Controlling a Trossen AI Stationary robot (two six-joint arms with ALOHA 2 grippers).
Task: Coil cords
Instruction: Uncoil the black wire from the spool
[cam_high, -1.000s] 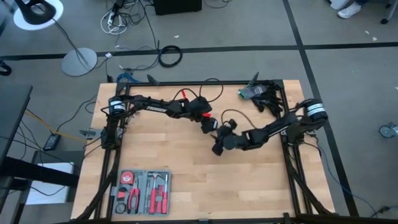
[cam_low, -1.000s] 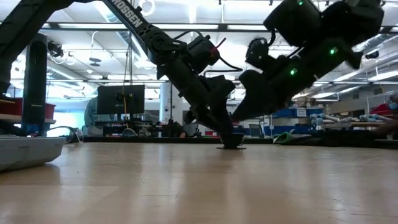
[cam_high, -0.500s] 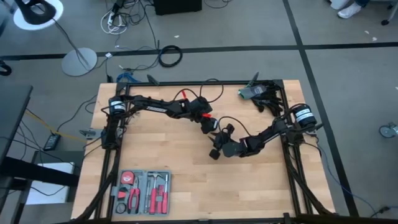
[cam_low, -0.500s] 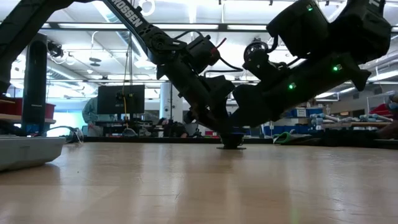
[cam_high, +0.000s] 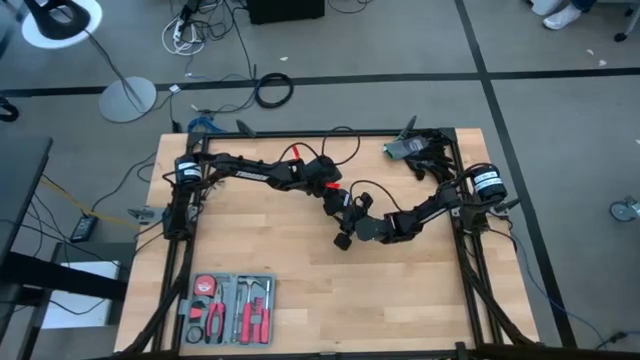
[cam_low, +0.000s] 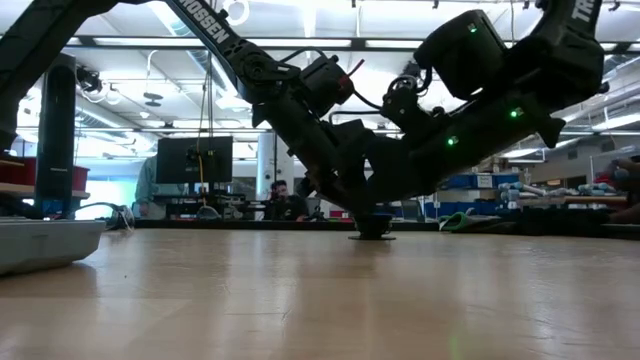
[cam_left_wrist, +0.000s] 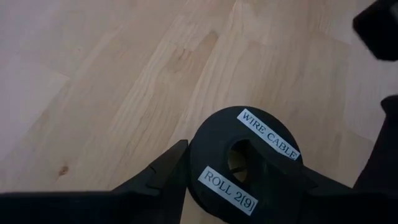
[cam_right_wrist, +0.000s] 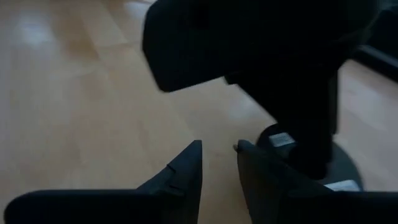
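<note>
A small round black spool (cam_left_wrist: 245, 165) with white labels lies flat on the wooden table (cam_high: 270, 230), near its middle. My left gripper (cam_left_wrist: 249, 169) is shut on it; the spool (cam_low: 372, 230) also shows in the low view, under that gripper. A thin black cord (cam_high: 368, 188) arches up near the spool toward my right arm. My right gripper (cam_right_wrist: 219, 149) hovers low just beside the spool (cam_right_wrist: 311, 168), on its near side (cam_high: 343, 240). Its fingers stand a narrow gap apart, and I see nothing between them. My left gripper pinches the spool between its two fingers. The fingers slant down at it from the table's far left. The spool rests flat on the table with its labelled face up.
A tray of hand tools (cam_high: 228, 308) sits at the near left corner. A green-grey device (cam_high: 405, 148) lies at the far right corner. People sit in the room beyond the far edge (cam_low: 280, 205). Bare wood lies left of and in front of the grippers.
My right gripper has sunk toward the table and drawn closer to the spool and my left gripper. The spool has stayed in place.
</note>
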